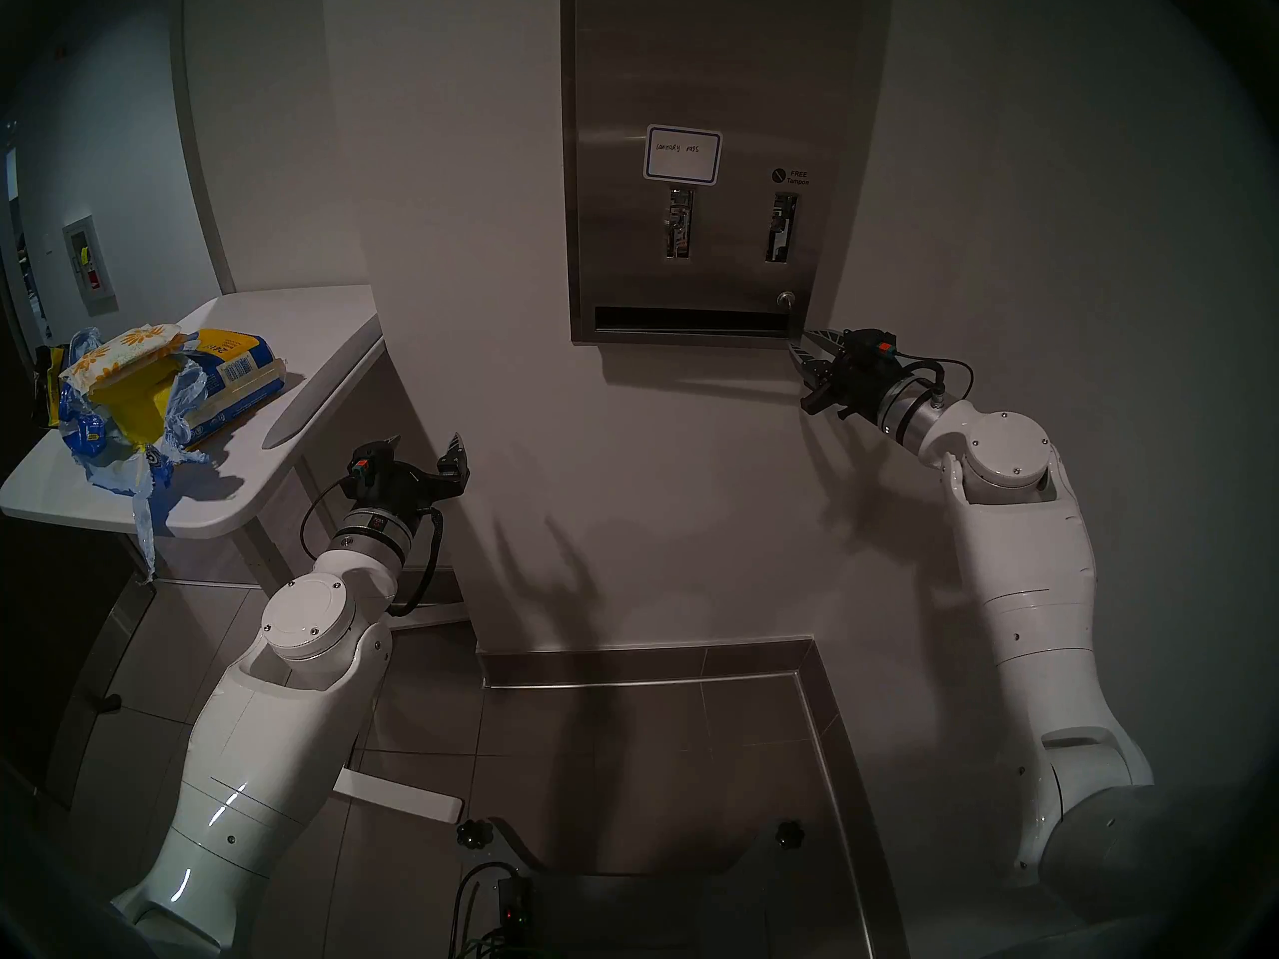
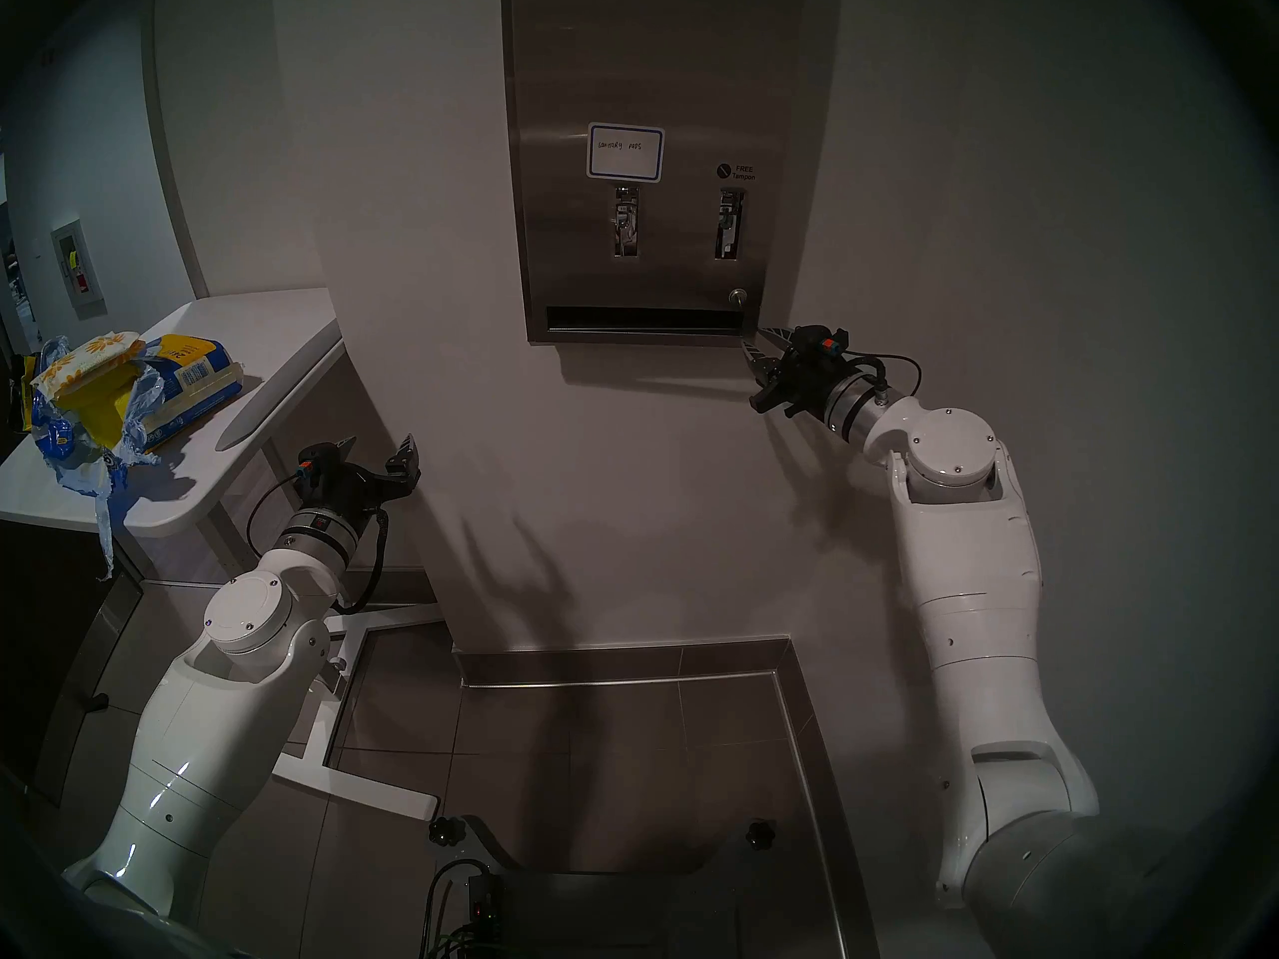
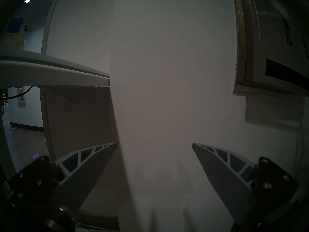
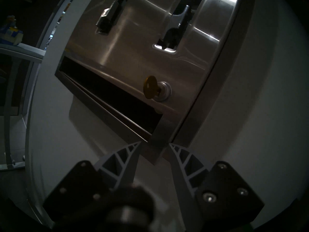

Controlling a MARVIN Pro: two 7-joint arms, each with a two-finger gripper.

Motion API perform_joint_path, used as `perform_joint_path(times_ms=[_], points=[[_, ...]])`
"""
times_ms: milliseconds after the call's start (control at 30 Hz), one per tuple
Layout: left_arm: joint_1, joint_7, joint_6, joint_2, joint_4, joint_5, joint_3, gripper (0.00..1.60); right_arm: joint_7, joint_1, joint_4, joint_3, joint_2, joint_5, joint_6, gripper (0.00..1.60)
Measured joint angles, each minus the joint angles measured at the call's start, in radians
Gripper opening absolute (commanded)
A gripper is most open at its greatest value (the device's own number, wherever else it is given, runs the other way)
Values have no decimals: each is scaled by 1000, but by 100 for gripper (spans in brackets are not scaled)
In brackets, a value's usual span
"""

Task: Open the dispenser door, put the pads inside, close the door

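from the left head view the dispenser door hangs flat on the wall, long axis straight up and down, its face turned out into the room, and it looks shut to me. the right end effector sits at the door's bottom right corner, fingers partly spread and, as far as i can tell, gripping nothing. the left end effector waits lower down with its fingers wide and empty, near the tabletop. the pads, daisy-printed, lie on top of a torn blue and yellow bag on that tabletop, well apart from the door, long side running roughly left to right. the right head view gives the same picture: right end effector just beside the corner, below the lock. in the left wrist view the fingers frame only bare wall, door off to the right edge. in the right wrist view the fingers straddle the door's lower corner with a yellow key standing in the lock above. my worry is that if the lock is not turned, pulling at that thin edge will make the fingers slip off or scrape the steel; a sideways swing could also knock the key.
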Motion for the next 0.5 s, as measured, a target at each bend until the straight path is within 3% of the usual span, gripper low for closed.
perform_joint_path(times_ms=[500], points=[[0, 0, 0, 0, 0, 0, 0, 160, 179, -76, -112, 48, 73, 77, 53, 68]])
